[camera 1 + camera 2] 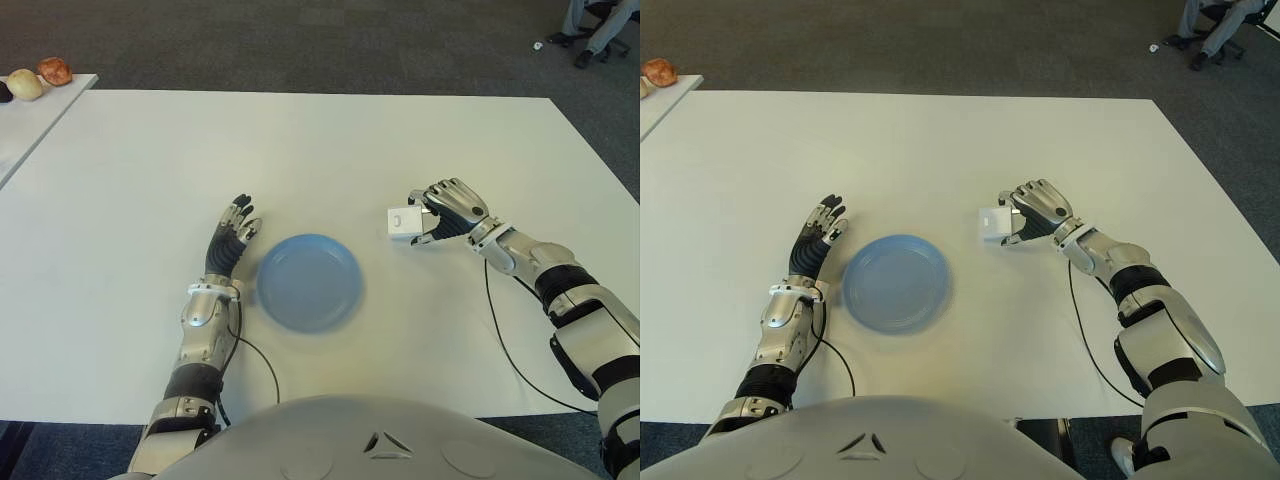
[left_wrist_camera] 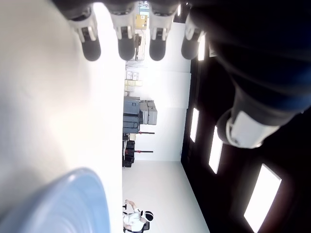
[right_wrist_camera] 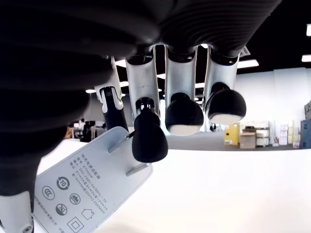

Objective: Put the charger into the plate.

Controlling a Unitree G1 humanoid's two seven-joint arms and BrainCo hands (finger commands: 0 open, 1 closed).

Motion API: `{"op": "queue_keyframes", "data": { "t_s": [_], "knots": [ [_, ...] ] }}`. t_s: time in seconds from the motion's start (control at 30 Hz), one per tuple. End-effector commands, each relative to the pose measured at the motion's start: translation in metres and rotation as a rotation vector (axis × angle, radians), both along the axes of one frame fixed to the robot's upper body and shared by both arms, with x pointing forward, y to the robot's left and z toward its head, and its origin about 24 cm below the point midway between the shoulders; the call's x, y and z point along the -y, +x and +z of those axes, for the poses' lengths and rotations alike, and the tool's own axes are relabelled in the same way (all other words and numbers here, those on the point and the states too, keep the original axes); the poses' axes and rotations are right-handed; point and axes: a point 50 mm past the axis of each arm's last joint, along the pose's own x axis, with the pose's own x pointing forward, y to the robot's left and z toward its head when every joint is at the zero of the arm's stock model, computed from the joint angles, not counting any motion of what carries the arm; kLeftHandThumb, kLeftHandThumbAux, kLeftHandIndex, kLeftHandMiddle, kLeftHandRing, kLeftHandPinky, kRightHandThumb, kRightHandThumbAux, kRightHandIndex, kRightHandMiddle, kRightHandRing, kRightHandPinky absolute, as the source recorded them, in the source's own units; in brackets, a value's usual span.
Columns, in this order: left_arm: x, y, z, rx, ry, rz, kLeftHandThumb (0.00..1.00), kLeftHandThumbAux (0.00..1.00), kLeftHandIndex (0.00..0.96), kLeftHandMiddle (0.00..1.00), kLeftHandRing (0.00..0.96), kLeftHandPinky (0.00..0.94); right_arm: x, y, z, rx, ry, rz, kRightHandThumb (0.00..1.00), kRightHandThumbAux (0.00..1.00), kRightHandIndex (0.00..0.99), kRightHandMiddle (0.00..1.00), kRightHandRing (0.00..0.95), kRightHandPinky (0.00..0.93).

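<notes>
Room: dark carpet (image 1: 300,40) beyond the table; a seated person's legs (image 1: 597,25) show at the far right corner.
Table: my white table (image 1: 300,150) is broad, bare in the middle.
Side table: a second white top (image 1: 30,110) at my far left carries three small round things (image 1: 40,75), well apart from my work.
Plate: the blue plate (image 1: 308,282) lies flat in front of me, between my two hands, with nothing in it.
Left hand: my left hand (image 1: 230,243) sits just beside the plate's left rim, fingers straight and spread, holding nothing.
Right hand: my right hand (image 1: 445,212) is to the right of the plate, fingers curled around the charger.
Charger: the white charger (image 1: 404,223) is in my right hand's grasp, prongs (image 3: 127,154) showing in the wrist view, just clear of the plate's right rim.
Path: nothing stands between charger and plate.
Cables: thin black cables (image 1: 505,350) trail from both wrists across the table.
</notes>
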Motion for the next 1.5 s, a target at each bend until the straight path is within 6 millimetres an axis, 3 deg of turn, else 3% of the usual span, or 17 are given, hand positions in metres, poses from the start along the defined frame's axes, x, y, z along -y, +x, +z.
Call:
{"op": "queue_keyframes", "data": {
  "t_s": [0.03,0.23,0.37,0.73,1.27,1.5],
  "knots": [
    [0.001,-0.026,-0.032,-0.181,-0.041,0.013,0.000,0.576,0.019,0.074,0.061,0.071,0.002,-0.003,-0.003,-0.034,-0.008,0.003,0.725,0.708,0.441,0.872,0.877,0.878],
    [0.002,-0.025,-0.032,-0.179,-0.041,0.013,0.000,0.569,0.020,0.078,0.065,0.076,0.001,0.001,0.014,-0.007,0.025,0.024,0.724,0.709,0.441,0.878,0.882,0.882],
    [0.003,-0.024,-0.033,-0.179,-0.042,0.010,0.000,0.567,0.018,0.077,0.065,0.075,-0.005,0.006,0.037,0.041,0.068,0.055,0.724,0.709,0.441,0.879,0.883,0.883],
    [0.003,-0.022,-0.034,-0.189,-0.044,0.005,0.000,0.563,0.016,0.080,0.066,0.069,-0.051,-0.006,0.093,0.131,0.240,0.147,0.728,0.709,0.441,0.875,0.880,0.874],
    [0.005,-0.019,-0.036,-0.195,-0.046,0.008,0.000,0.560,0.016,0.079,0.068,0.083,-0.101,-0.028,0.114,0.109,0.335,0.259,0.730,0.711,0.440,0.863,0.865,0.862],
    [0.007,-0.019,-0.036,-0.198,-0.047,0.006,0.000,0.559,0.013,0.079,0.068,0.078,-0.108,-0.034,0.116,0.088,0.337,0.282,0.729,0.712,0.440,0.858,0.860,0.858]
  ]
}}
